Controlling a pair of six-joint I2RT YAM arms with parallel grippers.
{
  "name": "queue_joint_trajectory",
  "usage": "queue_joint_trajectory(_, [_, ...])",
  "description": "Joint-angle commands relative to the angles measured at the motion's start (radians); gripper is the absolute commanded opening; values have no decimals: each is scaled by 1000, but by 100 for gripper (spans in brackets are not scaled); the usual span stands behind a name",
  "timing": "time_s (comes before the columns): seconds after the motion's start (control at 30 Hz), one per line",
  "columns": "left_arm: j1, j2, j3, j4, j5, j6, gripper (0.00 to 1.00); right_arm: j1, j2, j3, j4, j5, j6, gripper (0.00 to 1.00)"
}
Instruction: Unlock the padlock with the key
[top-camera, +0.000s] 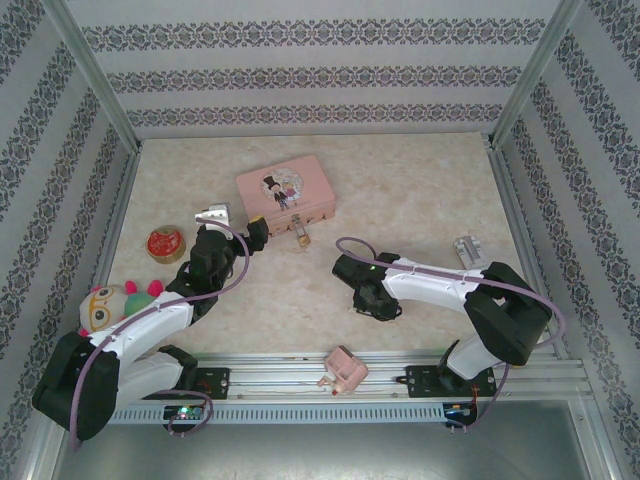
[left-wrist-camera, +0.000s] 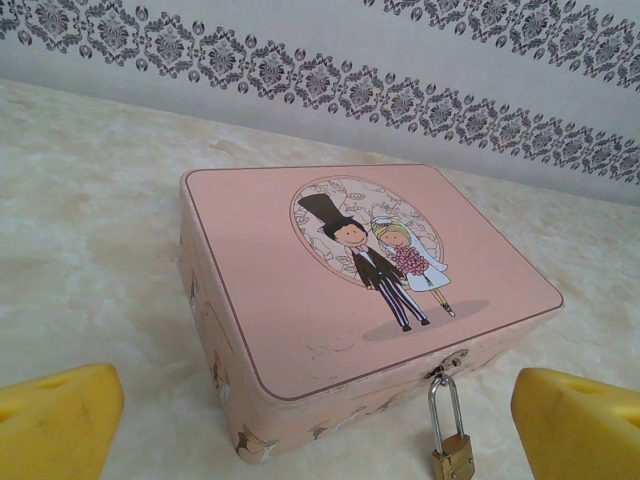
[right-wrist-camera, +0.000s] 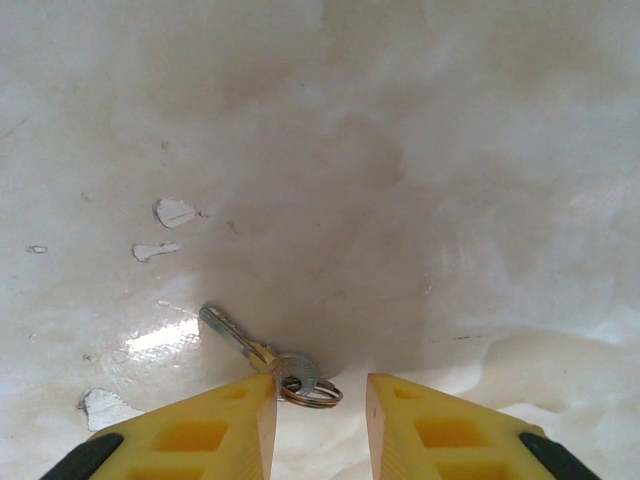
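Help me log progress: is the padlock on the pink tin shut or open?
Shut: the padlock hangs on the clasp of the pink tin, both shackle legs seated in its body; the key lies on the table.

We count one pink rectangular metal tin, one small brass padlock with a silver shackle and one thin grey metal key. We also count two silvery metal pieces, one round red item, one colourful plush toy and one small pink object.
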Motion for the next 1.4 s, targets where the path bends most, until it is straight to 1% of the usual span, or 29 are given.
queue_joint_trajectory(0.0, [-11, 2, 10, 40, -2, -3, 99, -2, 0, -19, -1, -1, 25, 30])
queue_joint_trajectory(0.63, [-11, -7, 8, 38, -15, 6, 99, 4, -66, -88, -9, -12, 86, 31])
queue_joint_trajectory(0.83, [-11, -9, 7, 36, -14, 6, 99, 2, -87, -91, 14, 17, 78, 26])
queue_joint_trajectory(1.07, [-11, -16, 7, 36, -21, 10, 99, -21, -83, -85, 48, 36, 24, 18])
queue_joint_trajectory(1.37, [-10, -16, 16, 32, -23, 9, 99, -35, -91, -73, 53, 58, -46, 14])
